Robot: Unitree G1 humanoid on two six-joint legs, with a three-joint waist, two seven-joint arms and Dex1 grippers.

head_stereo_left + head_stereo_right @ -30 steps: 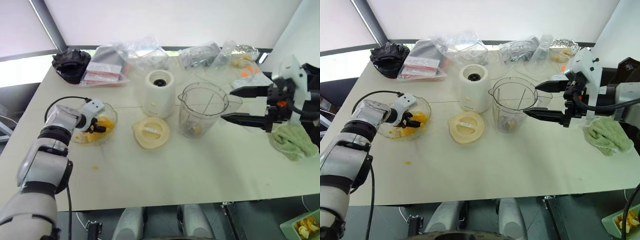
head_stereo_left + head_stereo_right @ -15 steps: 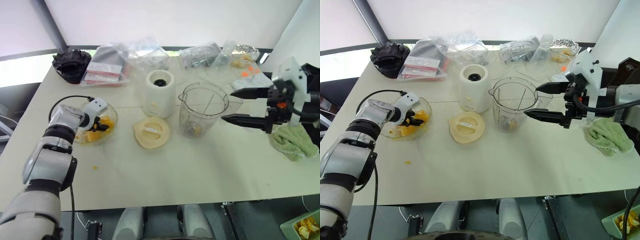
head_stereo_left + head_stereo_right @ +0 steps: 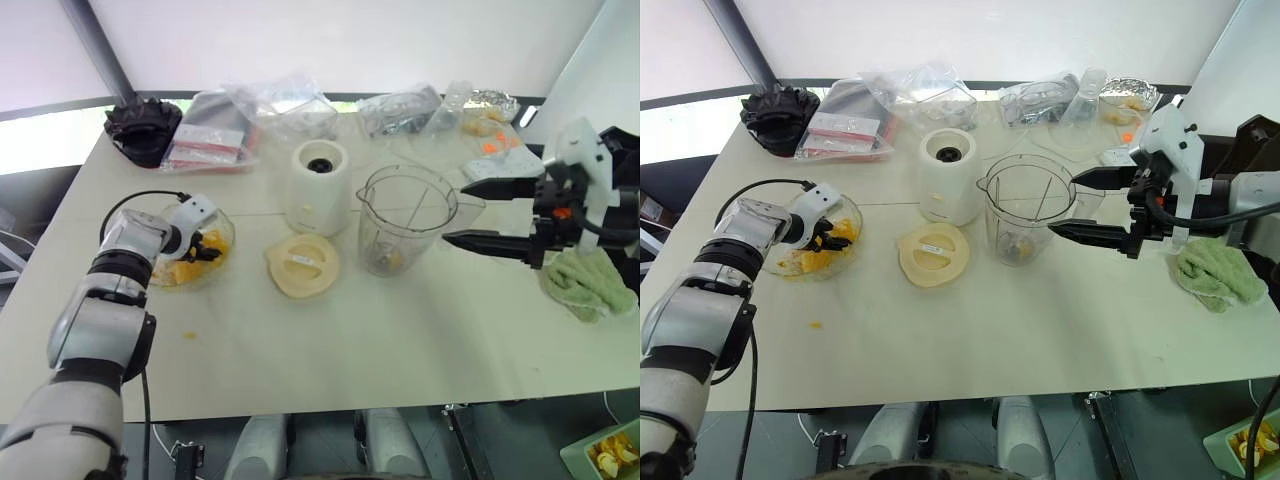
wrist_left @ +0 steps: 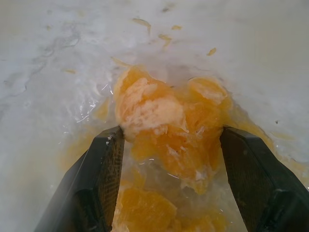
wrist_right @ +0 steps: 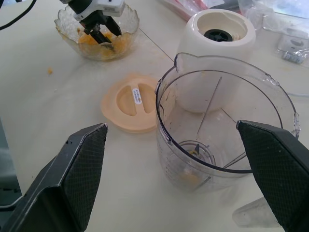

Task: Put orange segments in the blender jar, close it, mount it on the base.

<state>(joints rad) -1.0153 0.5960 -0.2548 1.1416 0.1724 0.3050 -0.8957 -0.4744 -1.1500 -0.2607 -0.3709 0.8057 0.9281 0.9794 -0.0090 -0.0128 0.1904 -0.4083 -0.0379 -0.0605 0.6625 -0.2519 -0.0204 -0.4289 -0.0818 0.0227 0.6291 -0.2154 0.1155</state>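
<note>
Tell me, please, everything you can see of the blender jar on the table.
The blender jar is tall, clear plastic, standing upright and uncovered on the table, with a wide rim, a pour spout and a handle on its side. A dark blade sits at its bottom, with a little orange pulp beside it. The white base stands just behind and to its left; whether they touch is unclear. The cream lid lies flat on the table nearby. The right claw is open beside it, not touching.

The orange segments [image 4: 166, 125] are a wet, yellow-orange heap in a clear wavy-edged bowl [image 3: 845, 262] toward nine o'clock on the desk [image 3: 350, 340]. The clear blender jar [image 3: 407, 220] stands upright and lidless near centre, a few pieces at its bottom. Just beside it, toward ten o'clock, stands the squat white base [image 3: 320, 186], black socket up.
</note>
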